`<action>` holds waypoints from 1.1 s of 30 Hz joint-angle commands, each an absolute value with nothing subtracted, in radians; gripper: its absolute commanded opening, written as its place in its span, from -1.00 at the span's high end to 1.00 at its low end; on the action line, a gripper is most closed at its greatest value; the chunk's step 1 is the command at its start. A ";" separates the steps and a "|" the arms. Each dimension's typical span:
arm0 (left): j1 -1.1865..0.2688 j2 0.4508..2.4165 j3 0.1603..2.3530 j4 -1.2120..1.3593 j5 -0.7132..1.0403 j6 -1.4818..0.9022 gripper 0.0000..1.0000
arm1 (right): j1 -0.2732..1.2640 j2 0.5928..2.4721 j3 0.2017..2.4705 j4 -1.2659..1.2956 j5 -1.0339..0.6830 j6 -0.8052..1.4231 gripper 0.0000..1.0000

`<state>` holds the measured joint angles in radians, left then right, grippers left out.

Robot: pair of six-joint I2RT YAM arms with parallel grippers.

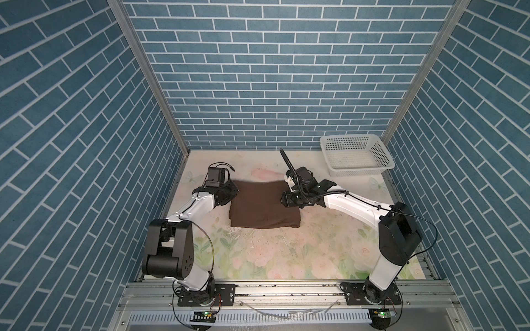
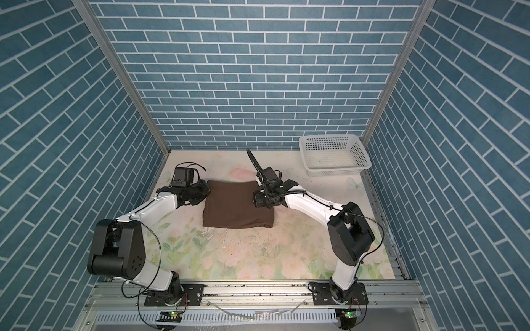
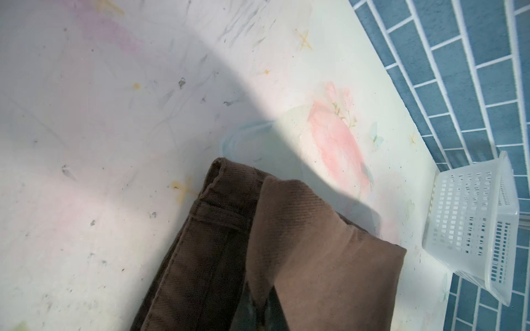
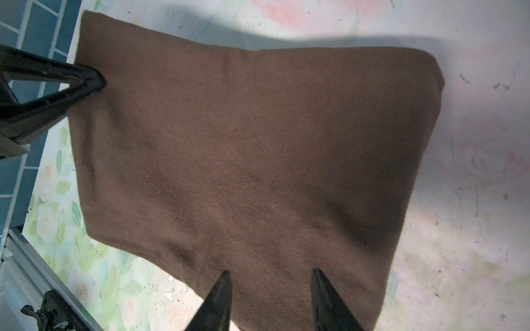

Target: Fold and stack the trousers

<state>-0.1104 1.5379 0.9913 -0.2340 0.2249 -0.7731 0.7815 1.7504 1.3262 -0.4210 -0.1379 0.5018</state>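
The dark brown trousers (image 1: 262,205) (image 2: 238,205) lie folded into a flat rectangle on the middle of the table. My left gripper (image 1: 231,190) (image 2: 207,192) is at their far left corner, shut on a raised fold of cloth (image 3: 286,229). In the left wrist view the left gripper (image 3: 259,306) is mostly buried in the cloth. In the right wrist view the left gripper (image 4: 97,81) bites the trousers' (image 4: 252,157) edge. My right gripper (image 1: 282,200) (image 2: 254,200) (image 4: 271,270) is open, its fingertips (image 4: 226,276) spread over the trousers' right edge with nothing between them.
A white perforated basket (image 1: 361,172) (image 2: 335,172) (image 3: 473,217) stands at the far right corner against the blue brick wall. The floral table top (image 1: 286,252) runs in front of the trousers to the metal rail (image 1: 286,289) that carries both arm bases.
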 commanded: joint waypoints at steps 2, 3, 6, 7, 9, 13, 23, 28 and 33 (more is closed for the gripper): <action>-0.112 1.569 1.063 -0.236 0.190 -0.715 1.00 | 0.775 1.735 1.280 -0.407 -0.127 0.540 0.09; -0.112 1.588 1.087 -0.267 0.187 -0.712 0.81 | 0.773 1.733 1.276 -0.406 -0.127 0.541 0.09; -0.109 1.626 1.143 -0.395 0.112 -0.721 -0.07 | 0.774 1.721 1.259 -0.404 -0.123 0.543 0.09; -0.105 1.620 1.140 -0.389 0.092 -0.717 -0.13 | 0.772 1.716 1.255 -0.400 -0.120 0.544 0.09; -0.100 1.606 1.163 -0.418 0.057 -0.704 -0.20 | 0.771 1.710 1.245 -0.399 -0.120 0.545 0.09; -0.115 1.543 1.200 -0.477 0.021 -0.686 -0.13 | 0.767 1.696 1.233 -0.403 -0.122 0.533 0.12; -0.281 1.490 0.982 -0.313 0.110 -0.776 0.30 | 0.766 1.749 1.173 -0.296 -0.307 0.513 0.82; -0.281 1.557 0.878 -0.207 0.149 -0.828 0.28 | 0.764 1.745 1.044 -0.299 -0.249 0.528 1.00; -0.280 1.646 0.862 -0.155 0.156 -0.822 0.27 | 0.735 1.784 0.917 -0.279 -0.175 0.541 1.00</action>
<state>-0.2821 1.6085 0.8616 -0.2131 0.1452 -0.8127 0.7609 1.7370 0.9920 -0.2306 -0.2535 0.5205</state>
